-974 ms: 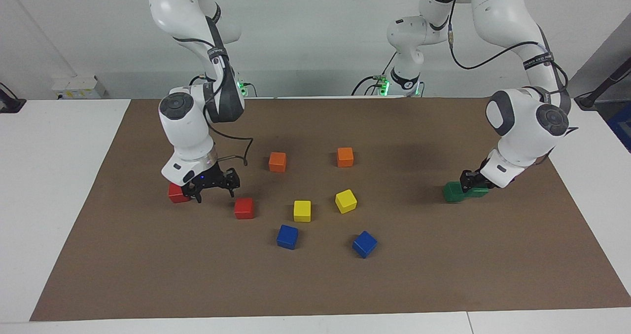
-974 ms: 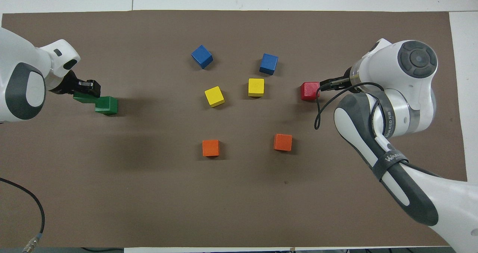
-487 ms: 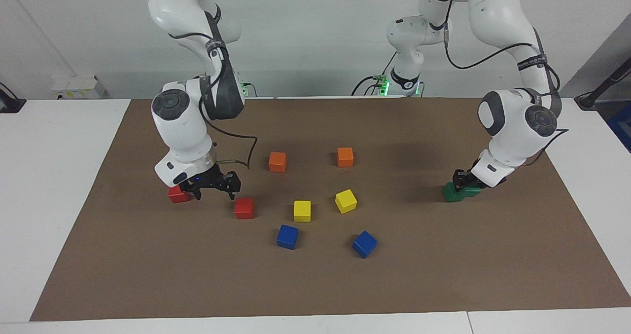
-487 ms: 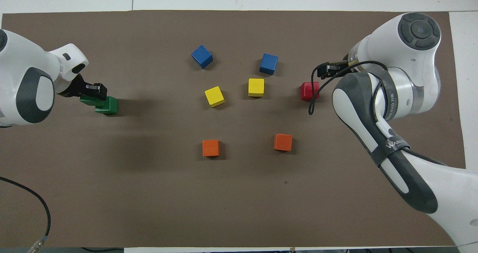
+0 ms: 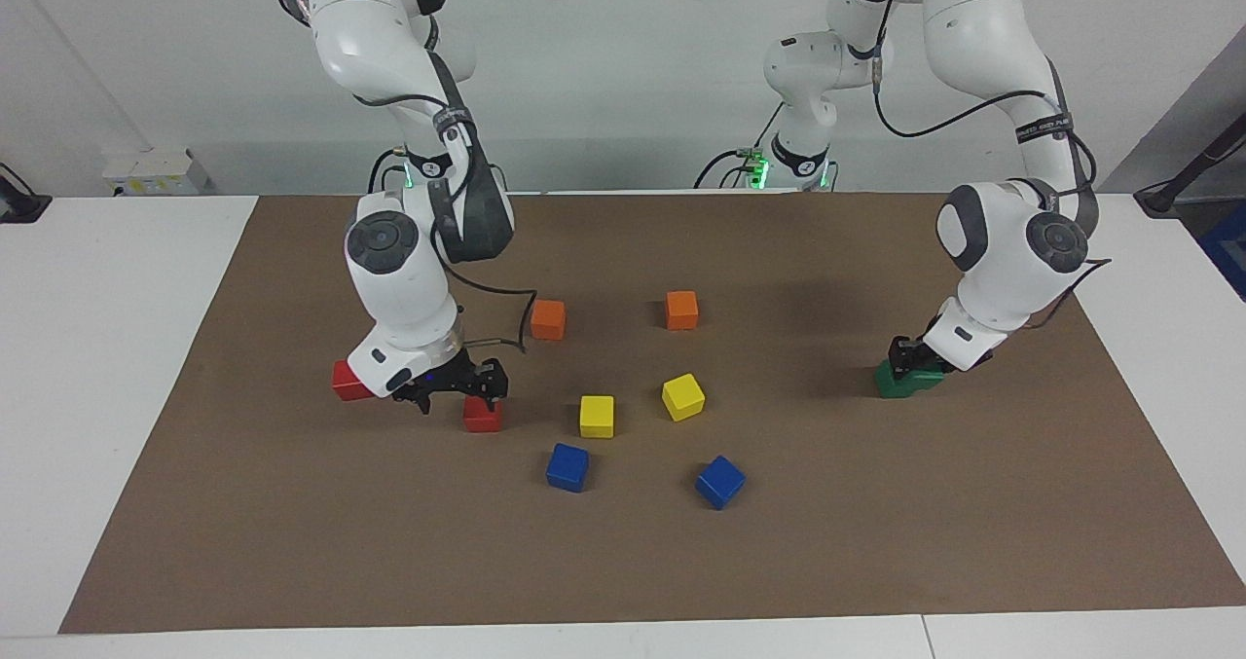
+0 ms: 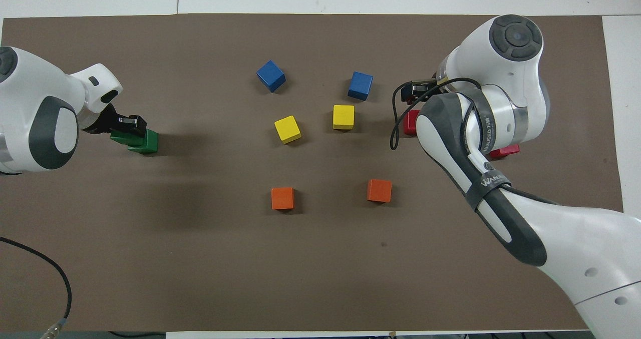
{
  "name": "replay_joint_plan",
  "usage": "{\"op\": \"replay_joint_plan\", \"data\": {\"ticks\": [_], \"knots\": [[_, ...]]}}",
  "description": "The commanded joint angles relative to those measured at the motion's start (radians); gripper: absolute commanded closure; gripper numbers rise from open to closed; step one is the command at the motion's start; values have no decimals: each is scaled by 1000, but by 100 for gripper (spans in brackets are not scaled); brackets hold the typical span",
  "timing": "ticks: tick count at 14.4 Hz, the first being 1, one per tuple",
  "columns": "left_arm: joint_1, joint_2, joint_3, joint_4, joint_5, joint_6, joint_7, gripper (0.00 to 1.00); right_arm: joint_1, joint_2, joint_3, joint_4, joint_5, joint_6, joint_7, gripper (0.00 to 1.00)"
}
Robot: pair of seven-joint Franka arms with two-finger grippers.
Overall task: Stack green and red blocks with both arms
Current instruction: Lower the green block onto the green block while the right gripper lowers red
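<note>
Two dark green blocks lie toward the left arm's end of the table. My left gripper (image 5: 913, 355) is shut on one green block (image 5: 932, 377) and holds it partly over the other green block (image 5: 891, 383); both show in the overhead view, held (image 6: 121, 138) and resting (image 6: 147, 142). My right gripper (image 5: 458, 391) is open, low over a red block (image 5: 481, 416) that the arm partly hides in the overhead view (image 6: 409, 123). The second red block (image 5: 348, 382) rests on the mat beside that arm's wrist, toward the right arm's end.
Two orange cubes (image 5: 548, 319) (image 5: 681, 310) lie nearer to the robots in the middle. Two yellow cubes (image 5: 597, 416) (image 5: 682, 396) and two blue cubes (image 5: 568, 467) (image 5: 719, 482) lie farther out. All sit on a brown mat (image 5: 623, 562).
My right gripper moved a little toward the table's middle, over the inner red block. My left gripper slid its green block closer, partly over the resting green block.
</note>
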Motion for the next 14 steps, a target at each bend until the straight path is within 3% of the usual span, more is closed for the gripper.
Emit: {"op": "replay_joint_plan", "data": {"ticks": [1, 5, 6, 7, 8, 14], "knots": [[-11, -43, 10, -49, -18, 18, -7, 100, 13, 36, 2, 35, 11, 3, 24, 0], [-12, -52, 10, -74, -16, 26, -7, 100, 17, 43, 2, -19, 13, 57, 24, 0], [-12, -52, 10, -74, -16, 27, -9, 85, 16, 42, 2, -36, 13, 70, 23, 0], [-18, -52, 10, -74, -16, 33, -20, 27, 16, 42, 2, -47, 13, 75, 20, 0], [-26, -51, 10, -74, -16, 35, -36, 0, 16, 42, 2, -53, 13, 81, 18, 0], [-32, -48, 11, -63, -16, 40, -63, 0, 16, 37, 2, -111, 13, 141, 15, 0]]}}
